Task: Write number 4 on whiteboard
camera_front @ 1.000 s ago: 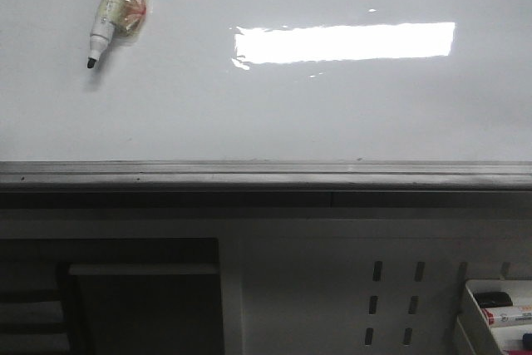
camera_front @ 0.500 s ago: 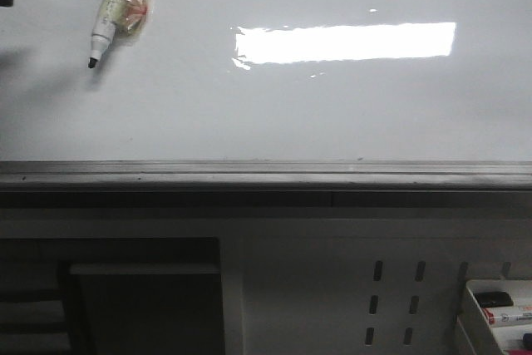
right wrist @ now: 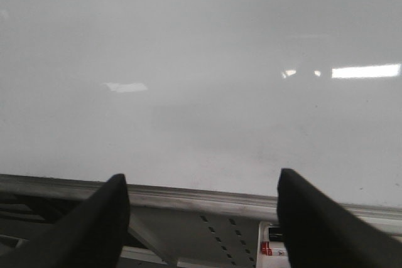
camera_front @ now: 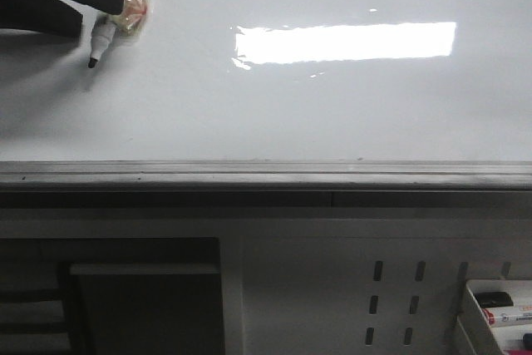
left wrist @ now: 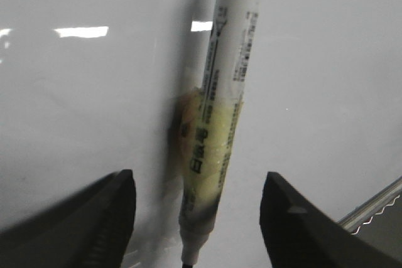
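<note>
The whiteboard (camera_front: pixel 291 114) lies flat and glossy, with a grey edge rail (camera_front: pixel 266 174) along its near side. No drawn number 4 shows on it. A white marker (camera_front: pixel 112 18) with yellowish tape round its barrel lies at the board's far left, black tip toward the rail. My left gripper (camera_front: pixel 100 16) reaches in from the left, open, its dark fingers on either side of the marker. In the left wrist view the marker (left wrist: pixel 220 105) lies between the open jaws of my left gripper (left wrist: pixel 197 186), apart from both. My right gripper (right wrist: pixel 202 180) is open and empty above the rail (right wrist: pixel 188 196); it is outside the front view.
A bright rectangular light glare (camera_front: pixel 345 41) sits on the board's middle. Below the rail is a white perforated panel (camera_front: pixel 391 297). A white tray (camera_front: pixel 470 305) with markers stands at the lower right, and a dark shelf opening (camera_front: pixel 141 297) at the lower left.
My left gripper has come in from the far left and now straddles the marker. The marker has not moved.
</note>
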Tool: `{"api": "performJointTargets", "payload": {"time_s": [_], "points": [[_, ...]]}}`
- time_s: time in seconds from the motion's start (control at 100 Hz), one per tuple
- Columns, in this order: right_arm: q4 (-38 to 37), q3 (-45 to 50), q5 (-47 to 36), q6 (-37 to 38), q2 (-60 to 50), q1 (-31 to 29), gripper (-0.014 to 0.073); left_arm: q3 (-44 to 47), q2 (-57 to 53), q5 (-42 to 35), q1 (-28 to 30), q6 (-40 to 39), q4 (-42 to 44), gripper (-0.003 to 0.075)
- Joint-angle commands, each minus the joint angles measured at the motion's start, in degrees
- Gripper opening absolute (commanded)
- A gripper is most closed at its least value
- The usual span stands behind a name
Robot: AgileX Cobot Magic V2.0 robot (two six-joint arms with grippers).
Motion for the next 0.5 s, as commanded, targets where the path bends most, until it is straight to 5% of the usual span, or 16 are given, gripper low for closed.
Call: {"api": "performJointTargets", "payload": {"time_s": [0.0, 0.49], "points": [[0.7, -1.9, -4.3, -0.7, 0.4, 0.3, 0.0448, -2.1, -1.0, 0.7, -0.4, 1.0, -2.9, 0.0394], [0.7, -1.9, -4.8, -0.7, 0.4, 0.3, 0.0448, -2.1, -0.1, 0.4, -0.4, 5.2, -5.5, 0.0323]]}}
